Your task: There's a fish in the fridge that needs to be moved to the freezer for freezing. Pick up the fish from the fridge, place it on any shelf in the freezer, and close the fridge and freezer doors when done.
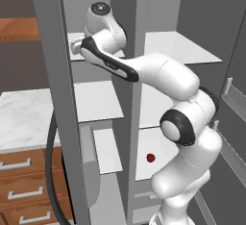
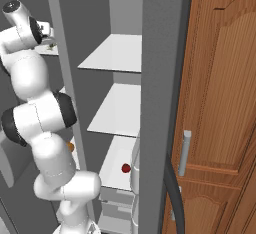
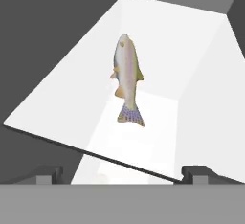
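1. Desk (image 1: 24, 116): at far left of the left base view we list a white marble top over brown drawers (image 1: 21, 181), beside the grey unit.
2. Freezer door (image 1: 57, 104): we see it swung open, edge-on, with a dark hose-like curve (image 1: 50, 171) at its foot.
3. Freezer (image 1: 96, 99): the narrow bay, open, with white shelves stacked one above another.
4. Shelf (image 3: 72, 89): in the hand view we log one white board with the fish lying on it.
5. Fish (image 3: 127, 77): a slim silver-tan body lying flat on the shelf, head toward the back wall, speckled tail toward the camera, well clear of the shelf's front edge. In the right base view we note a small tan speck (image 2: 50, 47) on the upper freezer shelf by the wrist.
6. Tool (image 3: 122, 173): we see its two dark tips spread wide at the bottom of the hand view, released, grasping nothing, apart from the fish.
7. Arm (image 1: 163, 75): reaches from the base up into the upper freezer bay.
8. Fridge (image 1: 182, 51): the wide bay, open, with broad white shelves; a small dark-red ball (image 1: 151, 157) sits on a lower one.
9. Fridge door (image 2: 160, 108): open, edge-on in the right base view.
10. Cabinet (image 2: 220, 88): brown wood, at far right.
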